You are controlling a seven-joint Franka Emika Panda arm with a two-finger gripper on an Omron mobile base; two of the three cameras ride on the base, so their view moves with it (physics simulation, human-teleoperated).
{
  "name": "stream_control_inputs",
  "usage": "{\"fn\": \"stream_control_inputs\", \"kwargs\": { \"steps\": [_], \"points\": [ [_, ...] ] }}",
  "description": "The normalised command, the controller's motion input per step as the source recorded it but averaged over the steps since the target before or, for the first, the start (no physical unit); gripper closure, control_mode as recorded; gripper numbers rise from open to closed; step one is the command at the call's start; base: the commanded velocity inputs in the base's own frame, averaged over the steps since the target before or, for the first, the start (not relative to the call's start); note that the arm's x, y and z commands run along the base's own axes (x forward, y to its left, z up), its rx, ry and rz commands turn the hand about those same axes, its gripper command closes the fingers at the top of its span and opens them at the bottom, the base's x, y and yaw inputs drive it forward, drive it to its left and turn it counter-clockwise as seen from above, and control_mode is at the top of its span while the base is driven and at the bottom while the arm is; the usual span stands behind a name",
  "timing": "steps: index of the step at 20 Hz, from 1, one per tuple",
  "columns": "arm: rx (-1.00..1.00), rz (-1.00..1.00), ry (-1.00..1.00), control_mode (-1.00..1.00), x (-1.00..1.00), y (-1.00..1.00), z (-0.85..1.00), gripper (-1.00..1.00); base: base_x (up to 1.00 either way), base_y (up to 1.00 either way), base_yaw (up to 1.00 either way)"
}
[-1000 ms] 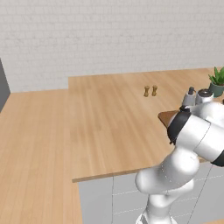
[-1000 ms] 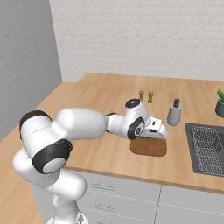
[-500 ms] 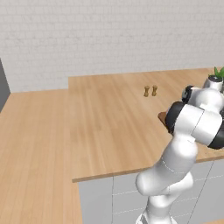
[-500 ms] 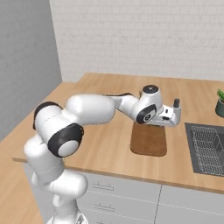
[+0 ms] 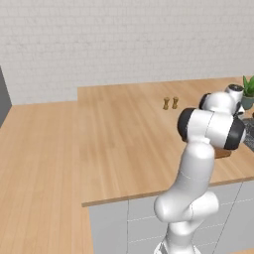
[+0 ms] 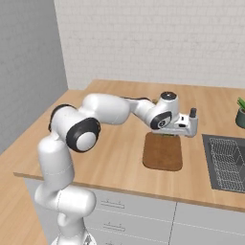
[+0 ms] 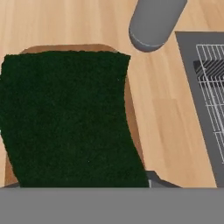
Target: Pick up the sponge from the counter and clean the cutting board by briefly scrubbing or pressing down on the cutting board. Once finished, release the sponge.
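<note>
Dark green fills most of the hand view: the sponge (image 7: 65, 118) sits right under the camera, over the far part of the board (image 7: 133, 127), whose reddish-brown rim shows along its top and right edges. Fingertips are hidden behind the sponge there; whether the gripper (image 6: 168, 134) is clamped on the sponge or parted, I cannot tell from any view.

From the right base view, the arm reaches across the counter (image 6: 110, 158) with the hand over the far end of the board (image 6: 162, 153). A thin green sliver shows under the hand at the board's far edge. Whether the sponge touches the board is unclear.

A grey cylinder (image 7: 154, 19) stands just beyond the board's far right corner; the same piece shows dark-capped behind the hand (image 6: 193, 114). The sink rack (image 6: 227, 160) lies to the right of the board. A potted plant (image 6: 240, 112) stands at the far right.

From the left base view, two small shakers (image 5: 170, 103) stand far back on the counter, left of the arm. The board (image 5: 223, 153) shows only as a brown corner behind the elbow.
</note>
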Motion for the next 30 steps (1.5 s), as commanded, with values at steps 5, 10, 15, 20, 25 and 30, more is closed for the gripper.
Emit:
{"fn": "stream_control_inputs", "kwargs": {
  "steps": [5, 10, 15, 20, 25, 30],
  "points": [
    [0.00, 0.09, 0.07, -1.00, 0.18, 0.01, -0.48, 1.00, 0.00, 0.00, 0.00],
    [0.00, 0.09, 0.03, -1.00, 0.28, 0.00, -0.21, 1.00, 0.00, 0.00, 0.00],
    [0.00, 0.10, 0.00, -1.00, 0.24, 0.00, -0.08, 1.00, 0.00, 0.00, 0.00],
    [0.00, 0.06, 0.08, -1.00, 0.24, 0.07, -0.21, 1.00, 0.00, 0.00, 0.00],
    [-0.01, 0.00, 0.25, -1.00, 0.09, 0.16, -0.52, 1.00, 0.00, 0.00, 0.00],
    [-0.02, 0.00, 0.29, -1.00, 0.01, 0.03, -0.49, 1.00, 0.00, 0.00, 0.00]
  ]
}}
